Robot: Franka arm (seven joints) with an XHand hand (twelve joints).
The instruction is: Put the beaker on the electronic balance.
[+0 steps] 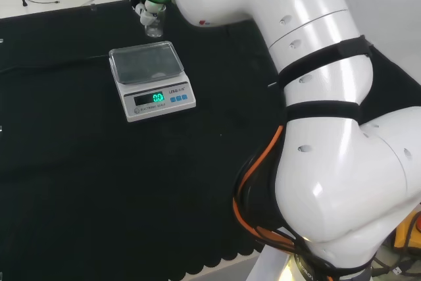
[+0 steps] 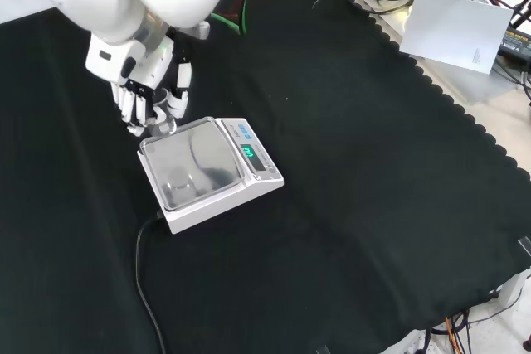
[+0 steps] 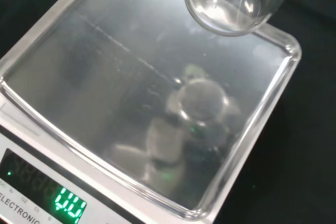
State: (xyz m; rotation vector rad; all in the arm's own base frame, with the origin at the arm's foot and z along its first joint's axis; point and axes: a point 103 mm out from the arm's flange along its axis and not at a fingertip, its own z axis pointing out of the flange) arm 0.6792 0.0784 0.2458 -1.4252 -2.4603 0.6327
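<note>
The clear glass beaker (image 1: 154, 28) hangs just beyond the far edge of the electronic balance (image 1: 150, 81), with the hand (image 1: 149, 8) shut on it from above. In the front view the hand (image 2: 148, 89) sits at the left rear corner of the balance (image 2: 211, 173), fingers curled downward. Close up in the wrist view, the beaker's round base (image 3: 226, 4) floats above the rim of the shiny steel pan (image 3: 105, 77). The pan carries nothing but reflections. A green readout (image 3: 70, 203) glows on the balance's front.
A black cord (image 2: 143, 281) runs from the balance toward the cloth's near edge in the front view. A white sheet (image 2: 455, 29) and cables lie off the cloth at the upper right. The arm's big white links (image 1: 316, 97) take up the head view's right.
</note>
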